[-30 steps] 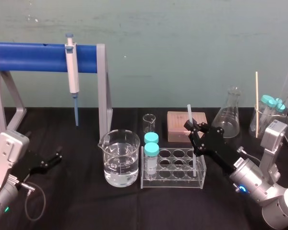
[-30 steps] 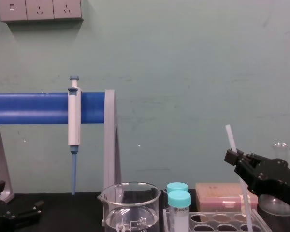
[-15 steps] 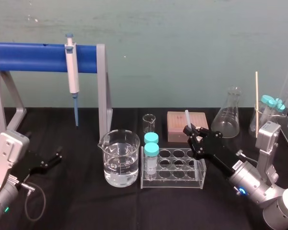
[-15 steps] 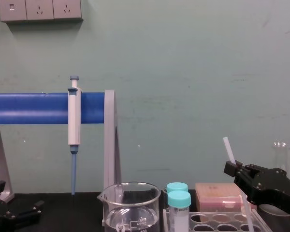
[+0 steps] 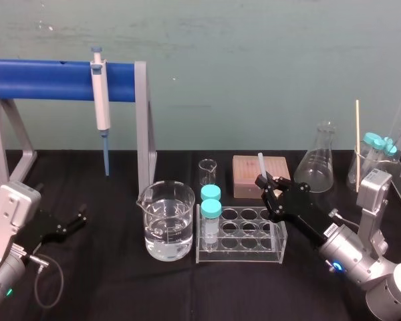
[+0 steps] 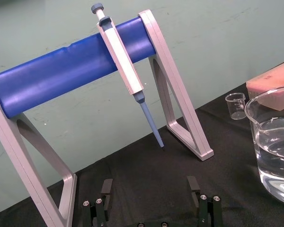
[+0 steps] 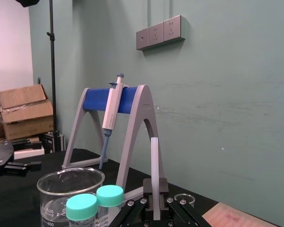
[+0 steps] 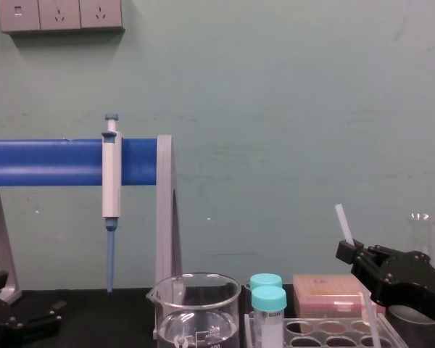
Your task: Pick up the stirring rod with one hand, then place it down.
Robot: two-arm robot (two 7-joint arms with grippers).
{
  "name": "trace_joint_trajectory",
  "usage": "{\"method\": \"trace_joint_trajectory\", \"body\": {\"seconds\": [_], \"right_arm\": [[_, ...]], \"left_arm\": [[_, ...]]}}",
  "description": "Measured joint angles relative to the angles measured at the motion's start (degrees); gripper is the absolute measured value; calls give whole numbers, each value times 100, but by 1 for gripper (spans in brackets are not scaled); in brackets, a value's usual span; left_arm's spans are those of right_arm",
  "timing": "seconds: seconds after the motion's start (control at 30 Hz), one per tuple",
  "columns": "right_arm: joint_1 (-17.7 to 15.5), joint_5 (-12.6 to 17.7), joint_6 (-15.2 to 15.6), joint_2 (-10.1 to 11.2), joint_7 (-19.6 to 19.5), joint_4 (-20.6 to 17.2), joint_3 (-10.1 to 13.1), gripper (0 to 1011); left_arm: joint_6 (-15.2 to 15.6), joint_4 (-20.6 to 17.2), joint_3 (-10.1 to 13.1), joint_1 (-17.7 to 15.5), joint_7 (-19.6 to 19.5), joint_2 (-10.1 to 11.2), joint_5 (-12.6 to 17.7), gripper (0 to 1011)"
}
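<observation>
The stirring rod is a thin translucent-white stick, standing nearly upright and slightly tilted. My right gripper is shut on it a little below its top, over the right end of the clear tube rack. In the chest view the stirring rod sticks up out of the right gripper, and its lower part runs down into the rack. The right wrist view shows the stirring rod clamped between both fingers. My left gripper rests open at the table's left; its open fingers hold nothing.
A beaker of water stands left of the rack, which holds two teal-capped tubes. Behind are a small beaker, a pink box and a conical flask. A pipette hangs on the blue stand. A wooden stick stands far right.
My right gripper has come down a little with the stirring rod, so the rod's top sits lower and its lower end deeper in the rack. The left arm has not moved.
</observation>
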Motion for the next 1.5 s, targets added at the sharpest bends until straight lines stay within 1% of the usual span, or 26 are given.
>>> {"method": "trace_joint_trajectory", "body": {"seconds": [0.13,0.27,0.3,0.33,0.37,0.43,0.47,0.53,0.6,0.63,0.7,0.73,0.83,0.87,0.9,1.0,1.07,1.13,1.3,1.33,1.37,1.43,1.47,1.5], "right_arm": [[0,3,-5,-2,6,0,3,110],[0,6,-7,-3,12,0,5,221],[0,7,-7,-3,14,0,6,274],[0,7,-8,-3,14,0,6,295],[0,8,-8,-3,15,0,6,295],[0,9,-9,-3,17,0,6,395],[0,9,-10,-3,18,-1,6,413],[0,10,-11,-3,19,0,6,496],[0,11,-11,-3,20,0,6,536],[0,13,-12,-3,20,0,6,599],[0,14,-13,-3,21,0,6,628],[0,16,-14,-3,22,0,6,697],[0,17,-15,-3,22,0,6,755],[0,17,-16,-3,23,0,6,812],[0,17,-16,-3,23,0,6,812],[0,17,-16,-3,23,0,6,916],[0,17,-16,-3,23,0,6,963],[0,17,-16,-3,23,0,6,1003],[-2,11,-14,-2,15,-8,7,1000],[-31,-3,-9,6,-29,-78,14,1000],[-120,-50,30,32,-222,-288,51,1000],[-233,-98,89,68,-432,-538,114,1000],[-336,-143,158,95,-641,-766,179,1000],[-384,-165,196,107,-743,-876,211,1000]], "left_arm": [[0,0,0,0,0,0,0,1000],[0,0,0,0,0,0,0,1000],[0,0,0,0,0,0,0,1000],[0,0,0,1,0,0,0,1000],[0,0,0,0,0,0,0,1000],[0,0,0,0,0,0,0,1000],[0,0,0,0,0,0,0,1000],[0,0,0,0,0,0,0,1000],[0,0,0,0,0,0,0,1000],[0,0,0,0,0,0,0,1000],[0,0,0,0,0,0,0,1000],[0,0,0,0,0,0,0,1000],[0,0,0,0,0,0,0,1000],[0,0,0,0,0,0,0,1000],[0,0,0,0,0,0,0,1000],[0,0,0,0,0,0,0,1000],[0,0,0,0,0,0,0,1000],[0,0,0,0,0,0,0,1000],[0,0,0,0,0,0,0,1000],[0,0,0,0,0,0,0,1000],[0,0,0,0,0,0,0,1000],[0,0,0,0,0,0,0,1000],[0,0,0,0,0,0,0,1000],[0,0,0,0,0,0,0,1000]]}}
